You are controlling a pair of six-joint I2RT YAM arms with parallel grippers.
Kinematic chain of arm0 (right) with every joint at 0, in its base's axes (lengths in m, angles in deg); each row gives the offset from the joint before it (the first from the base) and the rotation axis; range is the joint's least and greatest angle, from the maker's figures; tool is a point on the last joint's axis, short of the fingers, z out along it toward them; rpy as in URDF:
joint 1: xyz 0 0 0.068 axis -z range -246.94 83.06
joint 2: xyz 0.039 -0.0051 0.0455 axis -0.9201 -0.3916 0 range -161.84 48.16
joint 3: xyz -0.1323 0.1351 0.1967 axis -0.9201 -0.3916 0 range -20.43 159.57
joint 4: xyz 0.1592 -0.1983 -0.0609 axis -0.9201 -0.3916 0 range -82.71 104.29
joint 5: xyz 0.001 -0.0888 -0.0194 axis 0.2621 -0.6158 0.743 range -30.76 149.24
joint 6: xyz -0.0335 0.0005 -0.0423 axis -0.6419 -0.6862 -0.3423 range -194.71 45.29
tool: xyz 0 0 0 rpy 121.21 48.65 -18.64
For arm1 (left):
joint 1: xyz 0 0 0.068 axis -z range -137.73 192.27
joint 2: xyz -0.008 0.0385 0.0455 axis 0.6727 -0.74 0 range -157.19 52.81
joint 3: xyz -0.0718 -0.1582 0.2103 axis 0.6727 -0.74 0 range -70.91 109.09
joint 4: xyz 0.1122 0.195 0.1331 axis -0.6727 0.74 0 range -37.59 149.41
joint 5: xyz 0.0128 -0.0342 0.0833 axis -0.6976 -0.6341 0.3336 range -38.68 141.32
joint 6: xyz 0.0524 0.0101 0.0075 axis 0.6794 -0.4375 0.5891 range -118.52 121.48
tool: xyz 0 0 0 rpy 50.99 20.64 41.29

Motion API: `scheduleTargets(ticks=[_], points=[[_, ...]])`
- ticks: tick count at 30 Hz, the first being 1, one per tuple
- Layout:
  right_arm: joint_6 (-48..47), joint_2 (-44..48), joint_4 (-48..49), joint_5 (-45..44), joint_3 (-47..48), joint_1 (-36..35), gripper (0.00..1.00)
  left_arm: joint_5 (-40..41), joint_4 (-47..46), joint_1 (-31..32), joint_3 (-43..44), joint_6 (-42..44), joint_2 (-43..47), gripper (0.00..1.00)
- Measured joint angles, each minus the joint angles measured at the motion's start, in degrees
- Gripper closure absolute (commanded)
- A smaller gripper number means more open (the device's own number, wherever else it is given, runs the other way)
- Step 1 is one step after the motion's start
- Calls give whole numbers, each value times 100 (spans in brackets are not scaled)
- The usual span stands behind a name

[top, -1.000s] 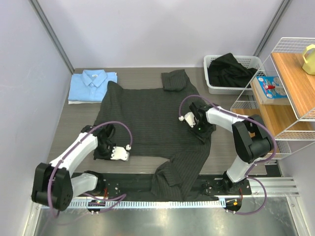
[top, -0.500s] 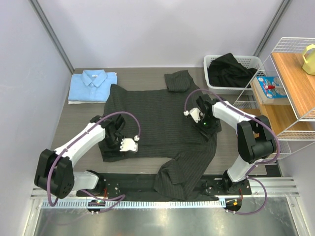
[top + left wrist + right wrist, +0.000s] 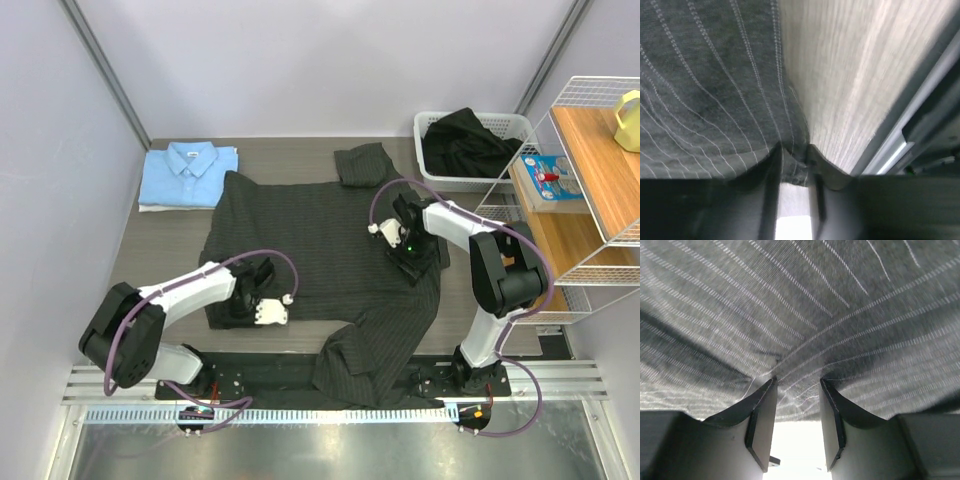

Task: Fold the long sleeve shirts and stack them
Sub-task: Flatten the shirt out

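The black pinstriped shirt (image 3: 310,225) is lying spread out across the middle of the desk (image 3: 160,250), with one sleeve trailing over the near edge. The left pincer (image 3: 794,152) is grasping the shirt's near left edge, cloth bunching between its fingers just beside bare desk. The right pincer (image 3: 797,382) is part open over a fold on the shirt's right side, creases fanning out from it. The light blue shirt (image 3: 188,172) is sitting folded at the far left corner.
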Motion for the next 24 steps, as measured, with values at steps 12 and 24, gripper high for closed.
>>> scheduleTargets(ticks=[12, 24], points=[[2, -251, 68, -57, 2, 0, 56, 564, 573, 636, 883, -588, 844, 100], [-160, -87, -166, -245, -247, 61, 56, 468, 1659, 2151, 896, -892, 26, 43]])
